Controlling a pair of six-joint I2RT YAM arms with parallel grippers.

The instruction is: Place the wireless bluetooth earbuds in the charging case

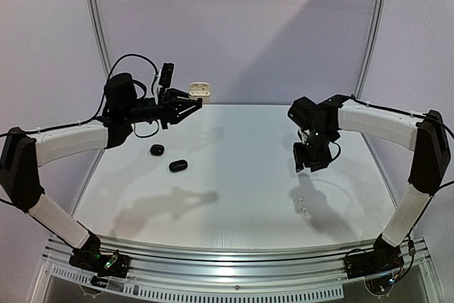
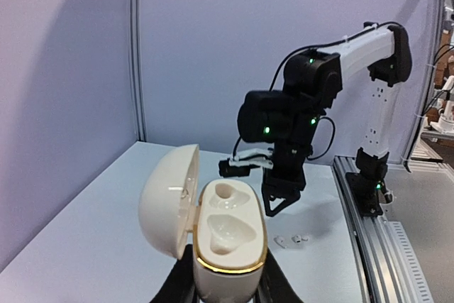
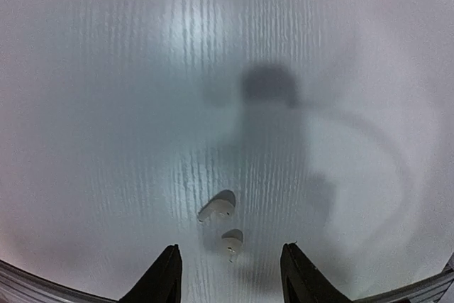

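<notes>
Lilac walls (image 1: pixel 234 26) close in a white ribbed worktop (image 1: pixel 234 175), with the two arms rising from its near edge.

On the left, the left hand (image 1: pixel 191 98) is raised well above the back of the worktop. Its fingers (image 2: pixel 177 283) are clamped on the lower body of a white egg-shaped charging case (image 2: pixel 228 239) with a gold rim. The case's lid is swung open to one side, and both moulded wells face the wrist camera.

Below and a little forward of that hand, two glossy black pebble-shaped cases (image 1: pixel 157 150) lie closed on the worktop. They are near each other but not touching.

Further right, the right hand (image 1: pixel 312 163) hangs over the worktop, pointing down. Its fingers (image 3: pixel 162 278) are partly open, with nothing between them and touching nothing.

Beneath it lie two tiny white earbuds (image 3: pixel 216 208), on the worktop a little nearer the front edge than the hand. They are just beside each other, and a sliver of worktop shows between them. From the right wrist camera they sit within the gap between the parted fingers. They are well apart from the open case on the far side.
</notes>
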